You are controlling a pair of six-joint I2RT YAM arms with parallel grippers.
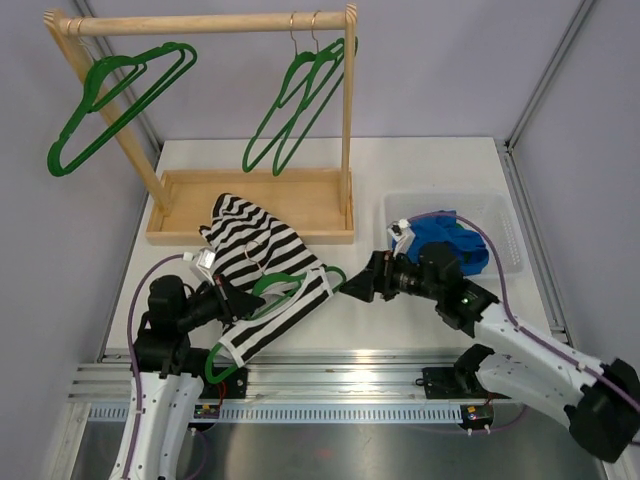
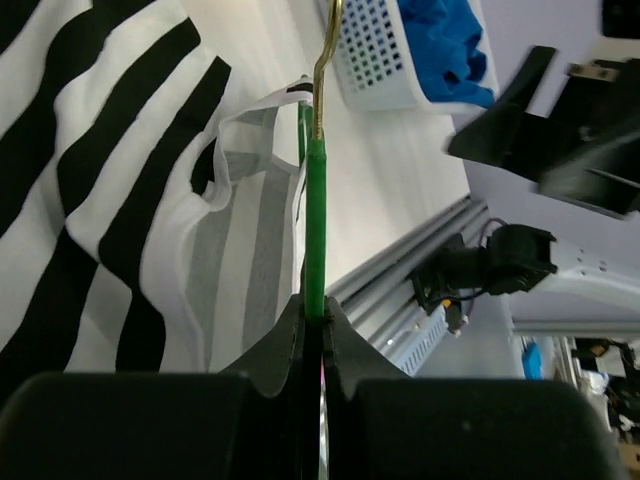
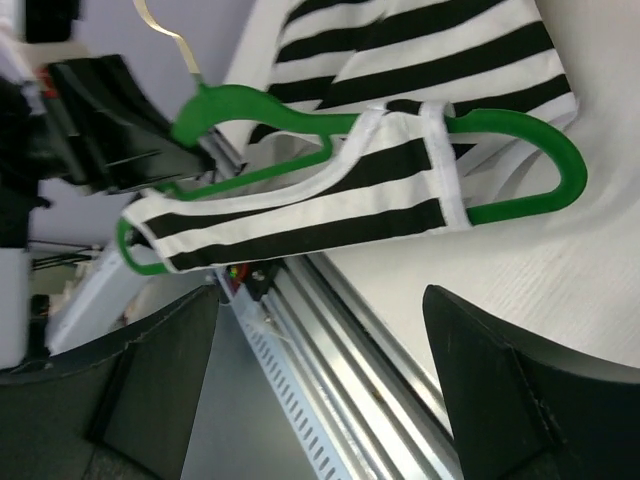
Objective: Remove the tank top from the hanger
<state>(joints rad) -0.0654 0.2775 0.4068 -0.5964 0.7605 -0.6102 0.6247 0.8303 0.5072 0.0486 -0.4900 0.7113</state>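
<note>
A white tabletop point(image 1: 430, 165) between pale panels carries a wooden rack point(image 1: 250, 215) at its far side. Near-left of centre lies the striped tank top point(image 1: 245, 245), probably soft, light and limp, threaded on a stiff green hanger point(image 1: 283, 282). Its white-edged strap looks the best place to pinch. The left tool point(image 2: 316, 312), reaching in low, is pressed together on the hanger's neck. The right tool point(image 1: 356, 284), spread wide, points left at the hanger's right end.

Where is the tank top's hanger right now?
Top view, near left of the table: the green hanger is clamped in the left gripper, in front of the wooden rack, its right end beside the open right gripper.
</note>
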